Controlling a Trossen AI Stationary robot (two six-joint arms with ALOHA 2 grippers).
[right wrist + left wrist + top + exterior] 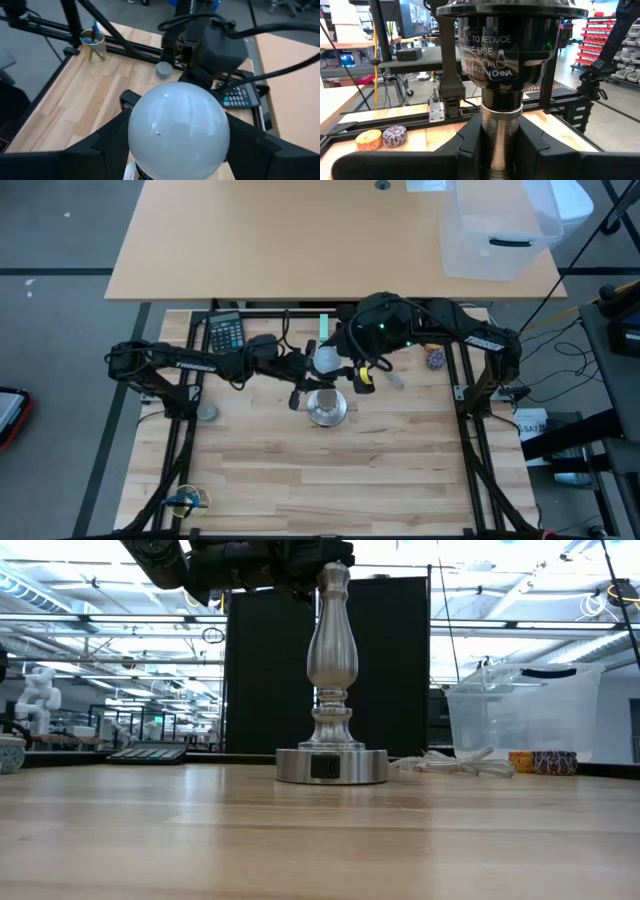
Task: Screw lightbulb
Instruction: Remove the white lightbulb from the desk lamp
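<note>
At the middle of the tabletop [260, 480] stands the lamp stand [331, 690], and both my hands meet over it. My left hand [502, 150] comes in from nine o'clock and pinches the stand's silver neck just under the black socket [502, 50], one finger on each side. My right hand [177, 145] reaches in from about two o'clock and pinches the bulb [178, 130] across its white globe, fingers spread wide around it. The bulb sits above the socket, at the stand's top.

To do this step well, I judge I must keep the bulb's axis straight in line with the socket, press down only lightly and turn clockwise, so the thread catches cleanly and does not cross. My left hand should hold the neck firm so the stand does not spin with the bulb. The frosted globe is probably fragile and slippery, so I want just enough squeeze.

The right wrist view shows the globe between my fingers, but hides the base and socket under it. The left wrist view shows the socket and neck close up, but not the bulb. The low view shows the stand upright on its round base; its top meets the dark arm, so I cannot tell how far the thread is in. The high view alone shows both arms.
</note>
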